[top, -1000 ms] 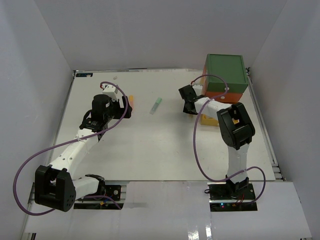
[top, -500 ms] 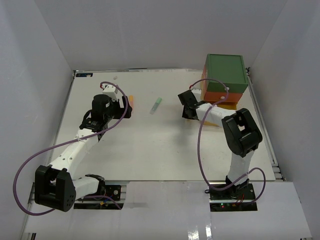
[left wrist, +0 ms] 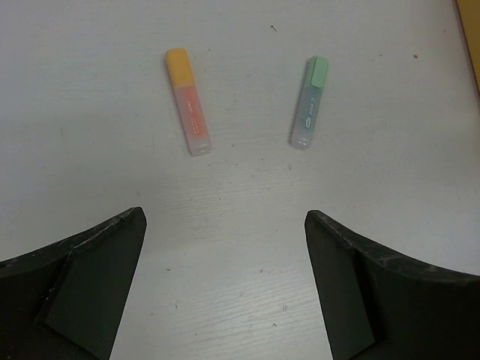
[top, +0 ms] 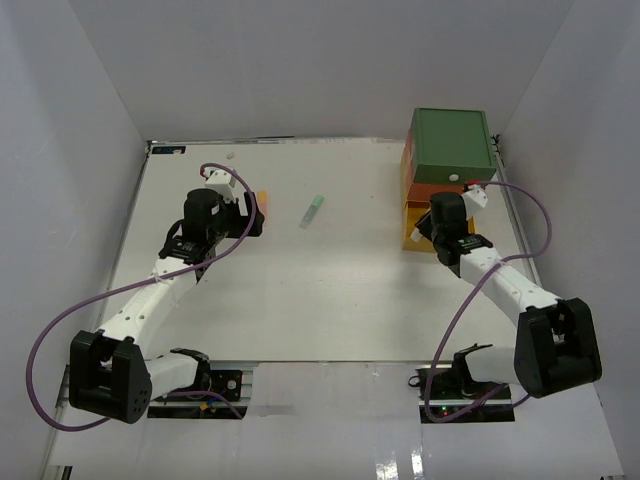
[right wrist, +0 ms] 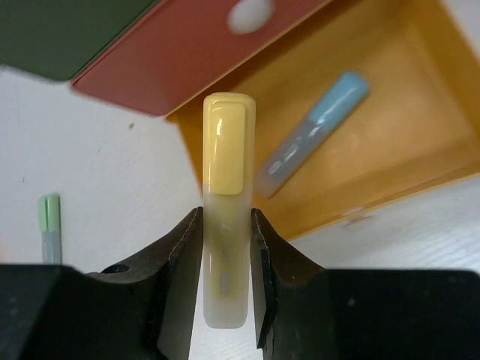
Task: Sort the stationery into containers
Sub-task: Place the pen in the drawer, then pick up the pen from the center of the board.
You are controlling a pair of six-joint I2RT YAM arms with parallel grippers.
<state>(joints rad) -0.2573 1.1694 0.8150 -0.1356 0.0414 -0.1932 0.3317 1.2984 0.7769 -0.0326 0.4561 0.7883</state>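
Three stacked drawers stand at the back right: green on top, orange-red in the middle with a white knob, and yellow at the bottom, pulled open. A blue highlighter lies inside the yellow drawer. My right gripper is shut on a yellow highlighter, its cap over the open drawer's front corner. My left gripper is open and empty above the table. An orange highlighter and a green highlighter lie ahead of it.
The green highlighter lies at the back middle of the white table, and the orange one by the left wrist. White walls close in the table on three sides. The right arm reaches along the right edge.
My right arm has swung from left of the drawers round to their front, with its gripper now at the open yellow drawer. The left arm has not moved.
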